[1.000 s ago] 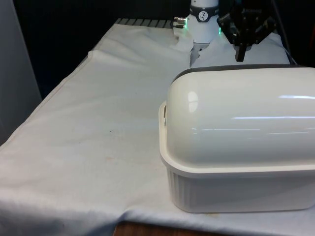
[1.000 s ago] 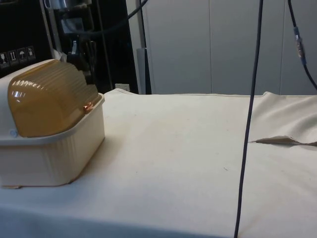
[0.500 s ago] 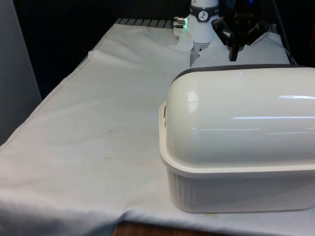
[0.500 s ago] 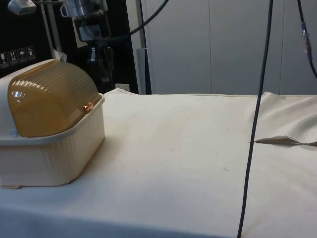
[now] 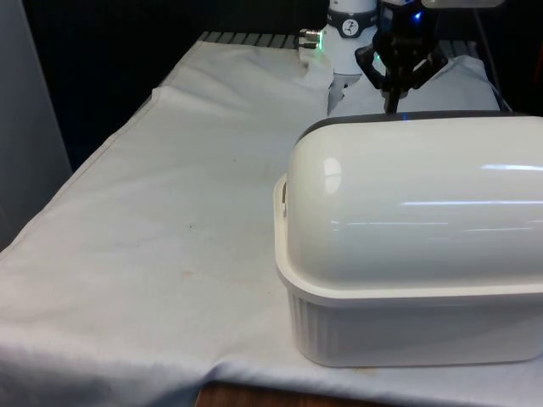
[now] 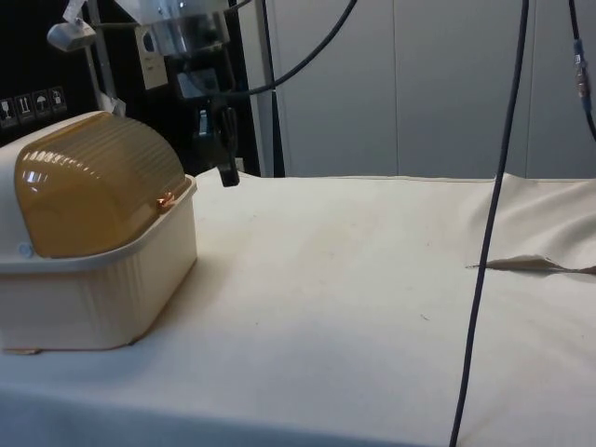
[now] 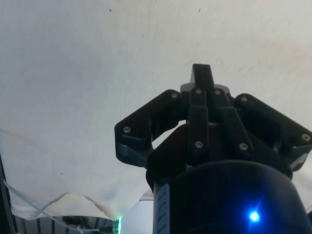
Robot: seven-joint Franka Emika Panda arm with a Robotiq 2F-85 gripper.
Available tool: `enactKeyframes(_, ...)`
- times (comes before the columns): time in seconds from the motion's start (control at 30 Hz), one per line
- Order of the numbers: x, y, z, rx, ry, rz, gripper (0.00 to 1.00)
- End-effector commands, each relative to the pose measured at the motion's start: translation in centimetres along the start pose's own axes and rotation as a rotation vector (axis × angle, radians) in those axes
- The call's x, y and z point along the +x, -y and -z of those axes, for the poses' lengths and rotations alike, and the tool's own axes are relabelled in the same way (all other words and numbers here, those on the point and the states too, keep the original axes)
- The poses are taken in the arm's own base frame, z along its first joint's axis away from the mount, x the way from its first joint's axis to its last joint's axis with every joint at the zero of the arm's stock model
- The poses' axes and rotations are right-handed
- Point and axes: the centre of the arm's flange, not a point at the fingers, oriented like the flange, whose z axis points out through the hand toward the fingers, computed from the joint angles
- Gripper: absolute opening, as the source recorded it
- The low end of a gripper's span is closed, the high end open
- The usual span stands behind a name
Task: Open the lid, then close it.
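1. Nearest the front view's camera we see the cream plastic bread box [image 5: 416, 331], a ribbed tub standing at the near edge of the table [image 5: 170, 254] towards the front view's right, on the white cloth.
2. Its amber roll-top lid [image 5: 424, 195] sits shut over the tub. In the side view the lid, a separate piece from the rounded white hood, looks amber and ribbed, and its lower edge meets the tub's rim on the side that faces the open cloth.
3. The bread box [image 6: 102, 289] in the side view stands at the table's end, with a long bare stretch of cloth running away from it.
4. Beyond the box, towards the table's far edge, the black two-finger gripper [image 5: 392, 95] hangs pointing straight down from the white arm, its tips just past the box's dark back edge in the front view.
5. In the side view the gripper [image 6: 223, 172] hovers above the cloth just beside the box's front rim, clear of both lid and tub.
6. In the wrist view the gripper [image 7: 201, 80] has its fingers pressed together, with nothing between them, over bare cloth.
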Motion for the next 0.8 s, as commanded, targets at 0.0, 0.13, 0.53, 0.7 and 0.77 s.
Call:
enactKeyframes(0.0,-0.15,-0.05,0.09,0.002,-0.008,-0.001,0.0)
enactKeyframes(0.13,-0.03,0.0,0.01,0.0,0.0,0.0,0.0)
enactKeyframes(0.53,-0.19,0.0,0.03,0.001,-0.002,-0.004,0.4)
enactKeyframes(0.7,-0.19,0.0,0.03,0.001,-0.002,-0.004,0.65)
enactKeyframes(0.77,-0.19,0.0,0.03,0.001,-0.002,-0.004,0.79)
